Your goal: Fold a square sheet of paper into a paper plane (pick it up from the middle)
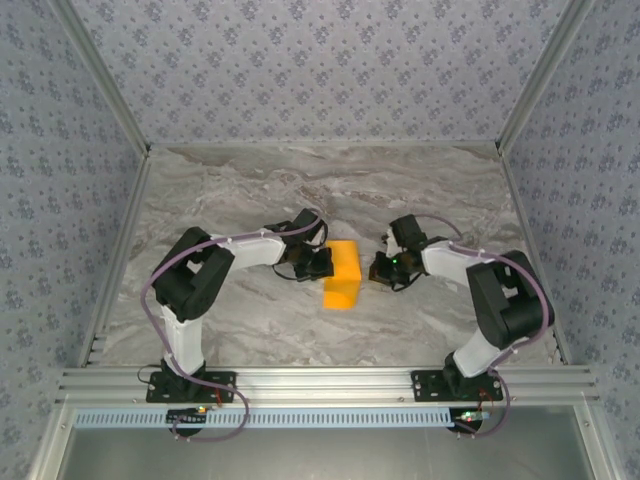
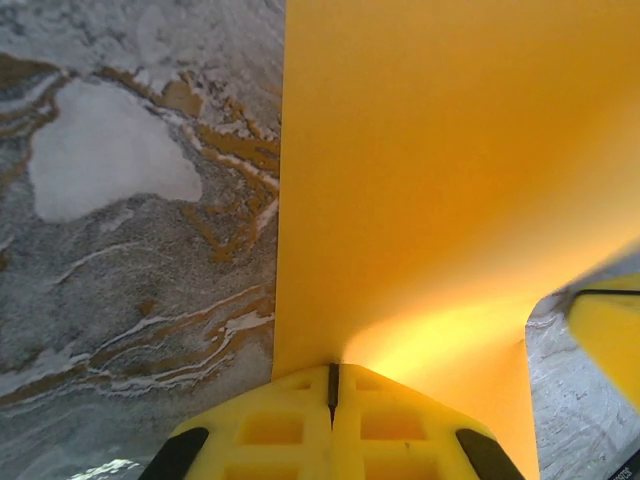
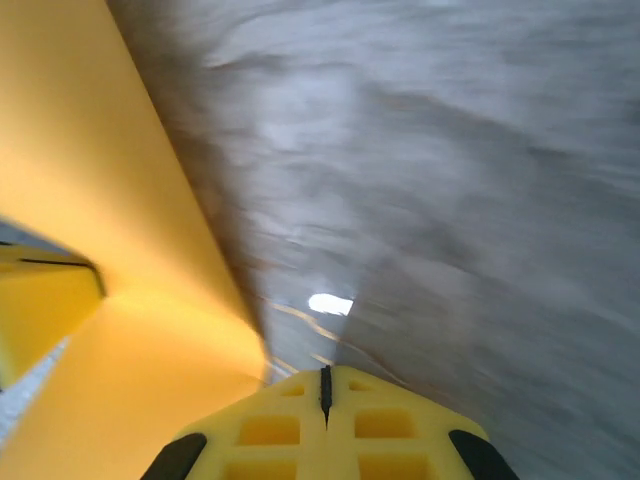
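Left hand [image 1: 321, 265] low, tight on orange sheet [image 1: 343, 276]; right hand [image 1: 379, 268] opposite, clenched alongside.

— Where can I pass?
— I see open marble over the far half of the table [image 1: 330, 180]. Mid-table, the sheet of paper [image 1: 342, 274] blocks the gap between left gripper [image 1: 318, 262] and right gripper [image 1: 380, 268]. Walls [image 1: 60, 150] close three edges.

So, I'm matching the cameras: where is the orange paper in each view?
Top external: orange paper near the centre.
Left wrist: orange paper across centre and right.
Right wrist: orange paper along the left side.
Shared landmark: grey marble tabletop under it.
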Robot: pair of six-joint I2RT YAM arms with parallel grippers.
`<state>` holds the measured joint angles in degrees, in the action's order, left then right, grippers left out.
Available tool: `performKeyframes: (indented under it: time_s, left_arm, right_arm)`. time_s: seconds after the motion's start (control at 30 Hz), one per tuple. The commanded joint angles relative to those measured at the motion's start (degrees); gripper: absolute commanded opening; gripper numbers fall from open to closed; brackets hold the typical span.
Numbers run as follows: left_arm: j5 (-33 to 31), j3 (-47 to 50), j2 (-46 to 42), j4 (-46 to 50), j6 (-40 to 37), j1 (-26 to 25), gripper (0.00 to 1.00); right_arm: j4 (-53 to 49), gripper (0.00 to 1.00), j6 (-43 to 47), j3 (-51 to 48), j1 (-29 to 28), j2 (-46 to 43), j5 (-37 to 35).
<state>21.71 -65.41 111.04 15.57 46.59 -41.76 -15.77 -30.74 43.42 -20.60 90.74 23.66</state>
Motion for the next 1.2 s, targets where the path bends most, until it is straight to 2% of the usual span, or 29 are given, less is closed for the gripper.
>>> performKeyframes:
  time_s: [0.0,0.1,0.23,0.4,0.6,0.8,0.87,0.97,1.03,1.17]
  left_arm:
    - [-6.25,4.72,6.17,11.94,0.35,-0.36,0.00]
    - [-6.25,3.91,6.42,12.36,0.11,-0.34,0.00]
    - [-6.25,3.40,6.55,12.47,0.15,-0.36,0.00]
    - [-6.66,3.38,6.53,12.88,0.21,-0.42,0.00]
    - [-6.77,4.19,6.38,12.85,0.49,-0.39,0.00]
    - [-6.60,5.37,6.29,12.42,0.37,-0.41,0.00]
    - [-6.56,5.38,6.25,12.29,0.32,-0.40,0.00]
    - [-6.51,5.25,6.29,12.27,0.33,-0.37,0.00]
    - [-6.56,5.04,6.36,12.20,0.34,-0.36,0.00]
    - [-6.55,4.91,6.55,12.20,0.42,-0.48,0.00]
  right_arm:
    - [-2.29,0.00,1.73,0.65,-0.81,-4.93,-1.03]
    - [1.05,0.00,-0.01,2.83,-4.31,-4.09,-0.29]
    - [6.04,0.00,-2.03,7.06,-7.68,2.54,-0.01]
    - [10.97,0.00,-2.13,9.68,-7.90,9.91,0.76]
    - [16.52,0.00,-1.66,4.48,-3.66,12.38,2.55]
    - [18.82,0.00,-0.99,-2.37,5.65,8.60,2.29]
    - [18.38,0.00,-1.01,-2.41,6.86,6.62,2.64]
    - [16.10,0.00,-0.96,-0.67,4.52,3.11,1.01]
    - [16.12,0.00,-1.57,0.62,0.62,2.08,-0.37]
    - [16.39,0.00,-2.88,4.33,-4.73,5.39,-1.64]
